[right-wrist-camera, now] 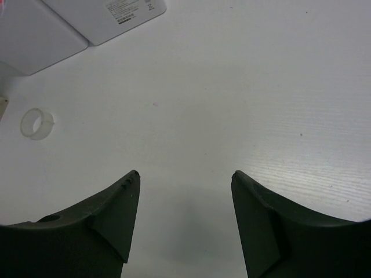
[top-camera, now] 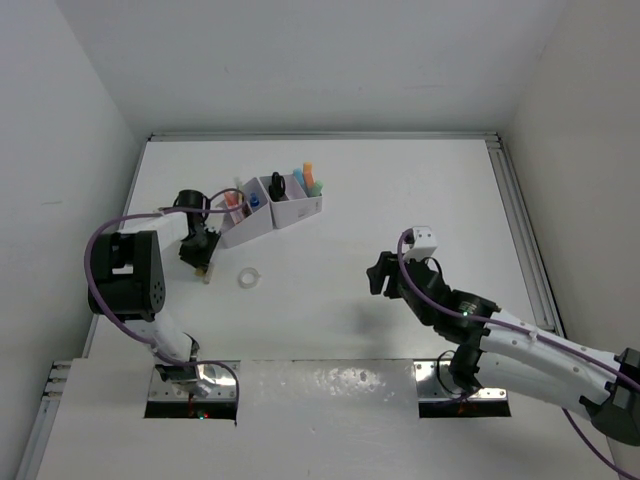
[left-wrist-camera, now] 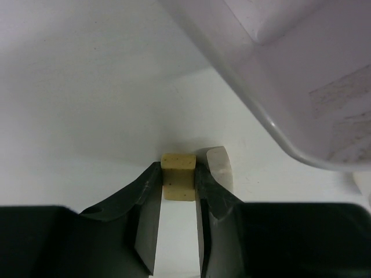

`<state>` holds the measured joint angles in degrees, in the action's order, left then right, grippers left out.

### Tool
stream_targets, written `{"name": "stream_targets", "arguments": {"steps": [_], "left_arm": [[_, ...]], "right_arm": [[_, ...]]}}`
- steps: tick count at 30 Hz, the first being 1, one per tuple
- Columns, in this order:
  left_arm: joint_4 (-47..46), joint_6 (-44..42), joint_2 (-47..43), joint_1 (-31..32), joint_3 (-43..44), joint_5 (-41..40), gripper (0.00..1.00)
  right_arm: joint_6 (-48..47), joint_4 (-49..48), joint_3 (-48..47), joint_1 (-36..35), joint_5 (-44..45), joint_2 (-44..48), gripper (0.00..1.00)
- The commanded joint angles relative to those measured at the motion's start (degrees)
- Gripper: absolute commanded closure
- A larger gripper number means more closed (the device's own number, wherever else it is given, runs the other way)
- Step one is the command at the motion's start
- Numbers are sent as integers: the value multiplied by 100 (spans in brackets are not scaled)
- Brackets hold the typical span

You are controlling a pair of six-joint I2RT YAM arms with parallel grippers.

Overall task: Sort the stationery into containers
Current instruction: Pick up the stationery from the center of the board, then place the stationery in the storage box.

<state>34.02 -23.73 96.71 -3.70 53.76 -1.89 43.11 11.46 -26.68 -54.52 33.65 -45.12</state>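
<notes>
Left pincer [left-wrist-camera: 178, 171] is pinching a small yellowish block [left-wrist-camera: 178, 161], partly hidden between its jaws; right pincer [right-wrist-camera: 185, 175] is hanging spread.

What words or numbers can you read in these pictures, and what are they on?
White sticker on the pale lilac-white plastic organiser: tiny black print, too small to read.
Faint grey marks on the organiser wall in the left wrist view: blurred, unreadable.
Nothing else shows writing.

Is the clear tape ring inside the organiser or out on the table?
Out: the tape ring lies flat on the table, apart from the organiser.
</notes>
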Motion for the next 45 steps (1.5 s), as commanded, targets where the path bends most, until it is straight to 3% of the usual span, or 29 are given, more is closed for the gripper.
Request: {"name": "stream_targets", "arguments": {"steps": [1, 6, 9, 11, 14, 16, 23, 32, 35, 39, 45], "left_arm": [[-274, -10, 270, -16, -120, -75, 100], [-54, 175, -362, -244, 362, 302, 100], [0, 858, -950, -464, 846, 794, 100], [-123, 1202, -1284, -552, 1091, 1303, 100], [-421, 1887, -1277, -614, 1234, 2882, 100], [-920, 2310, -1164, -465, 1181, 3106, 100], [-1592, 3067, -627, -131, 1330, 2045, 100], [-1706, 3102, -390, -43, 1172, 1807, 100], [-1671, 3023, -345, -43, 1120, 1719, 92], [-1531, 2909, -232, -34, 1172, 1631, 69], [-1249, 2698, -327, 1, 1497, 1561, 53]], "right_arm": [[4, -30, -83, 3, 151, 83, 37], [22, 49, -101, -6, 159, 100, 37], [39, 14, -57, 3, 177, 127, 37], [39, -21, -22, -6, 177, 144, 37], [48, -56, -31, -6, 186, 127, 37], [31, -30, -66, -6, 177, 118, 37], [13, 233, -136, -6, 282, 267, 37], [48, 330, -118, -6, 406, 399, 37], [22, 400, -180, -6, 406, 390, 37], [-13, 418, -198, 3, 449, 382, 36], [-48, 409, -233, -6, 432, 373, 36]]}}
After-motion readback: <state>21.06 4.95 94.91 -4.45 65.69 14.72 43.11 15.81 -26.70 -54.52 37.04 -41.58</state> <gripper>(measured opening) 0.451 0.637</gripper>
